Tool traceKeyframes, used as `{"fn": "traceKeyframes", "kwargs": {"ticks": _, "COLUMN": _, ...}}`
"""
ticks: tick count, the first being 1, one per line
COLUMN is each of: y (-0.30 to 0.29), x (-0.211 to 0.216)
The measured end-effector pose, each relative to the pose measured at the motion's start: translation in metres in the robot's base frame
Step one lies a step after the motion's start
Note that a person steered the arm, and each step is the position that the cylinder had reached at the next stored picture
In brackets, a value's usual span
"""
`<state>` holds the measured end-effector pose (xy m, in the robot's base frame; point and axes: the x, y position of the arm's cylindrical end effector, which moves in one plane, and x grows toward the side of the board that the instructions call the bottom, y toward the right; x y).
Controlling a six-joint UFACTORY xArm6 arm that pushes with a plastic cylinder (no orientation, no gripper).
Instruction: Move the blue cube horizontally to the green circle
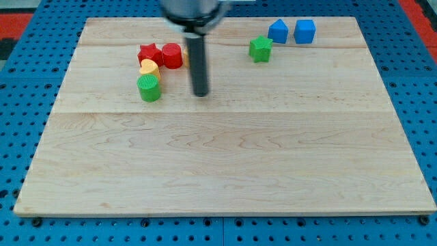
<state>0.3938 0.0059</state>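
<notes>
Currently no fingers on rig, just rod; my tip (200,94) down on wooden board (225,164), just right of green circle (149,88), not touching. Blue cube (304,31) near board's top-right corner, well apart from tip. Blue triangular block (278,31) beside it, green star (260,48) lower left. Red star (149,54), red cylinder (172,55), yellow block (149,67) clustered above green circle near top-left.

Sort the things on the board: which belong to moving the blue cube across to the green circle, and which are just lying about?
Job: blue cube, green circle, my tip.
Lying about: other blue block, green star, red star, red cylinder, yellow block.
</notes>
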Motion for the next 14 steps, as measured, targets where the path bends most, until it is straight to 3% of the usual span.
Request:
{"fn": "traceKeyframes", "kwargs": {"ticks": 1, "y": 0.139, "x": -0.032}}
{"fn": "traceKeyframes", "kwargs": {"ticks": 2, "y": 0.236, "x": -0.098}}
{"fn": "traceKeyframes", "kwargs": {"ticks": 3, "y": 0.261, "x": -0.159}}
{"fn": "traceKeyframes", "kwargs": {"ticks": 4, "y": 0.198, "x": -0.173}}
{"fn": "traceKeyframes", "kwargs": {"ticks": 5, "y": 0.160, "x": -0.157}}
{"fn": "traceKeyframes", "kwargs": {"ticks": 6, "y": 0.156, "x": -0.128}}
{"fn": "traceKeyframes", "kwargs": {"ticks": 7, "y": 0.178, "x": -0.131}}
{"fn": "traceKeyframes", "kwargs": {"ticks": 8, "y": 0.194, "x": -0.179}}
{"fn": "traceKeyframes", "kwargs": {"ticks": 9, "y": 0.100, "x": -0.202}}
{"fn": "traceKeyframes", "kwargs": {"ticks": 10, "y": 0.061, "x": -0.200}}
{"fn": "traceKeyframes", "kwargs": {"ticks": 12, "y": 0.132, "x": -0.142}}
{"fn": "traceKeyframes", "kwargs": {"ticks": 14, "y": 0.163, "x": -0.083}}
